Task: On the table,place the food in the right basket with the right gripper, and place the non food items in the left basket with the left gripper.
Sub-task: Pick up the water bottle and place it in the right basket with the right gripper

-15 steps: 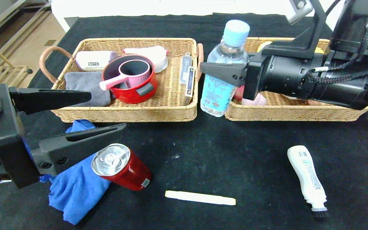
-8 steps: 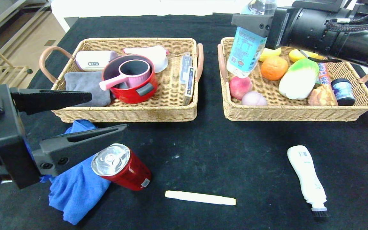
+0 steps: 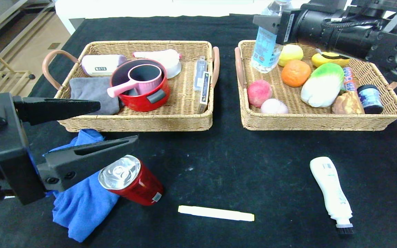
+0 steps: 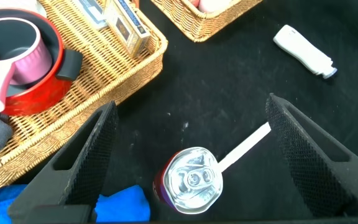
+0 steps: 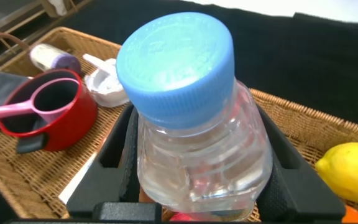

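Left gripper [image 3: 114, 124] low at near-left, fingers spread wide, nothing between them. Just beneath: blue cloth [image 3: 81, 203], crumpled, and red can [image 3: 131, 181] standing beside it, silver top up. Pale yellow stick [image 3: 216, 213] flat on black table [image 3: 240, 162]. Clear bottle [image 3: 265, 48], blue label, pale blue cap (cap plain only at wrist), upright over right basket's [image 3: 319, 122] far-left corner, clamped in right gripper [image 3: 271, 24]. White brush bottle [image 3: 332, 193] lying near-right.

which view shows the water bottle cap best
The right wrist view: the pale blue cap fills it, above the right pincer clamping the water bottle. The head view cuts the cap off at its top edge; the left wrist view misses it.
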Available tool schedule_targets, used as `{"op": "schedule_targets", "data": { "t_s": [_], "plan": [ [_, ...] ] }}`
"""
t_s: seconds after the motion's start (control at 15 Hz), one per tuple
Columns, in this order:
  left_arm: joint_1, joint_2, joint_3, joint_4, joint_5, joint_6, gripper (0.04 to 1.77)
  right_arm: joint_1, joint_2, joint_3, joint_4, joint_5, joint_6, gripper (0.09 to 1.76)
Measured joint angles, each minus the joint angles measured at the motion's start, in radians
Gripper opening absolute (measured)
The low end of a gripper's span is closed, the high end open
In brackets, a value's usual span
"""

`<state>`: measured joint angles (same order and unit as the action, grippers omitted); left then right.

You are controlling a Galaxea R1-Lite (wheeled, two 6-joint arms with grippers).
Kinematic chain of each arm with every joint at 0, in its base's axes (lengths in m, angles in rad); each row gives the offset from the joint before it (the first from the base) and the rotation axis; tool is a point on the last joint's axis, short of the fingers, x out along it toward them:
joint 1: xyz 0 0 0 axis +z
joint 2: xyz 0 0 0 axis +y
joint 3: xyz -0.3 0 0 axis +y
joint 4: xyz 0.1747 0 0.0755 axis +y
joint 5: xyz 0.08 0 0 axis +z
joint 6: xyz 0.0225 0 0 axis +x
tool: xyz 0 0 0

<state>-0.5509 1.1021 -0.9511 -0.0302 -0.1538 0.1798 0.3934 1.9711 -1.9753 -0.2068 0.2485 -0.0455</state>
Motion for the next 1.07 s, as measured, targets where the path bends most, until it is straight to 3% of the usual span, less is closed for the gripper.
{"op": "schedule_targets", "data": {
  "t_s": [1.0,1.07],
  "plan": [
    [-0.001,0.004,0.004,0.000,-0.002,0.002,1.72,-0.044,0.068,-0.010,-0.020,-0.037,-0.017,1.03],
    [-0.001,0.004,0.004,0.000,-0.002,0.003,1.72,-0.045,0.068,-0.010,-0.021,-0.037,-0.025,1.08]
  ]
}}
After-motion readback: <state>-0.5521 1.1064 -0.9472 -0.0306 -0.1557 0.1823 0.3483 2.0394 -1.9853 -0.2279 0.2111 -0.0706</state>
